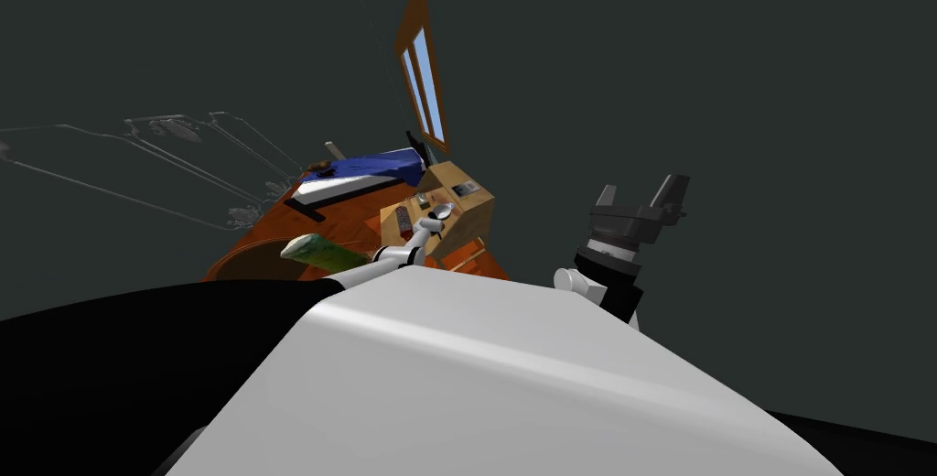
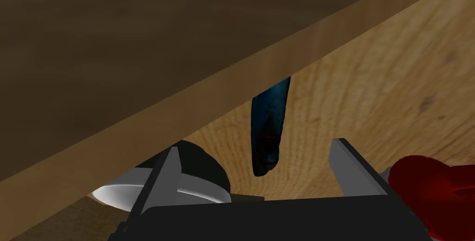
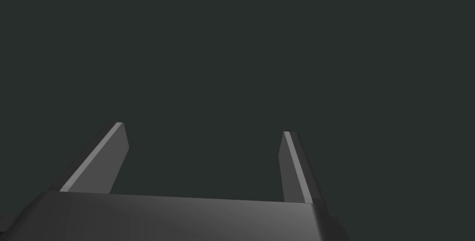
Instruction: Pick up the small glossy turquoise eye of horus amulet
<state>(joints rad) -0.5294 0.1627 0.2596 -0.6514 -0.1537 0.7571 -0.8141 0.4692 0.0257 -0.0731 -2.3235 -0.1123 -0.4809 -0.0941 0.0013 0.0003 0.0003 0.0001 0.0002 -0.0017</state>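
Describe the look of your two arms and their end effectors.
The left arm and right arm are white tubes with dark joints; the right shows a white band beside a black wrist segment. The left end effector and right end effector match: a dark box carrying two thin, flat, grey blade-like fingers with lighter edges. No cables or markings show.

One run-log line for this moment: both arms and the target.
left claw open, astride dark blue amulet on wooden top, no contact | right claw open, raised, empty | amulet not yet gripped
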